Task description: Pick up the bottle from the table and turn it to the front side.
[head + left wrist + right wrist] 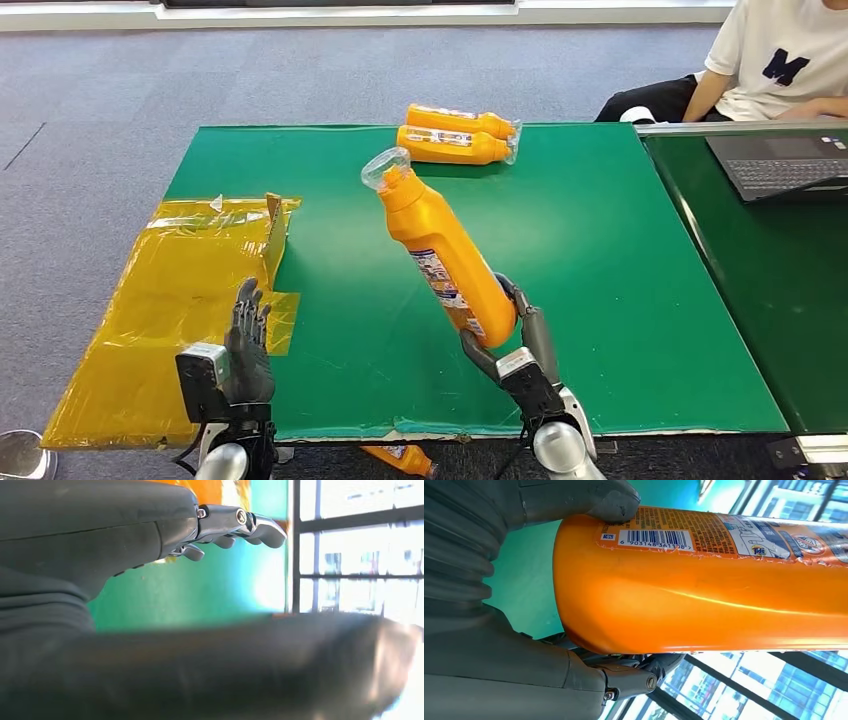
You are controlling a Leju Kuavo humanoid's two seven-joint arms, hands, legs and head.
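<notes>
An orange bottle (443,258) with a clear plastic wrap over its cap is lifted off the green table (590,250), tilted with the cap up and to the left. My right hand (515,345) grips its base. In the right wrist view the bottle (704,585) shows its barcode label, with my thumb (614,500) on one side and darker fingers (644,667) under it. My left hand (250,345) is raised at the table's near left edge, fingers straight and holding nothing; its fingers (240,525) are extended in the left wrist view.
Two more orange bottles (455,135) lie at the table's far edge. A yellow plastic sheet (180,290) hangs over the left side. Another bottle (400,458) lies on the floor below the near edge. A person (760,60) sits at the back right beside a laptop (780,165).
</notes>
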